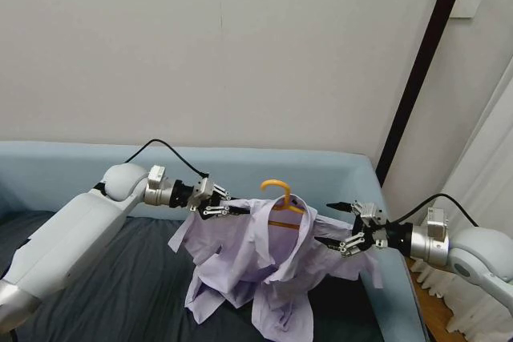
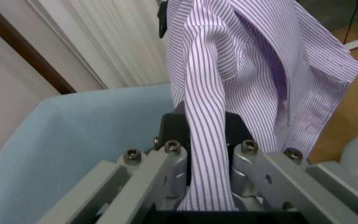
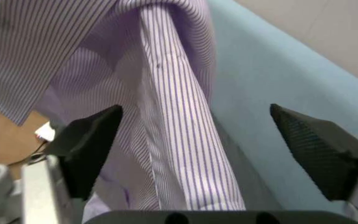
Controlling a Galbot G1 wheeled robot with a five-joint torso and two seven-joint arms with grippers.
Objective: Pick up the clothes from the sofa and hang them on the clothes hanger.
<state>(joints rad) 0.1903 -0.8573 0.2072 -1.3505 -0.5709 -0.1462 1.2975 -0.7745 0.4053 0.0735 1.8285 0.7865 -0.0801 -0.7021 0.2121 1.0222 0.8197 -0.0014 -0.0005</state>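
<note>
A lilac striped shirt point(image 1: 256, 266) hangs at the lower centre of the head view, draped on a yellow hanger point(image 1: 276, 191) whose hook rises above the collar; its lower part falls in loose folds over the dark seat cushion point(image 1: 112, 278) of the pale blue sofa point(image 1: 72, 166). The left end effector point(image 1: 227, 211) reaches in from the left of the frame and is clamped on the shirt's shoulder beside the collar; in the left wrist view a band of striped cloth runs straight between its closed fingers point(image 2: 169, 128). The right end effector point(image 1: 330, 224) comes in from the lower right of the frame, at the shirt's other shoulder; its fingers stand wide apart. In the right wrist view the cloth lies between the two black pads point(image 3: 92, 135), though whether either pad touches it I cannot tell.
</note>
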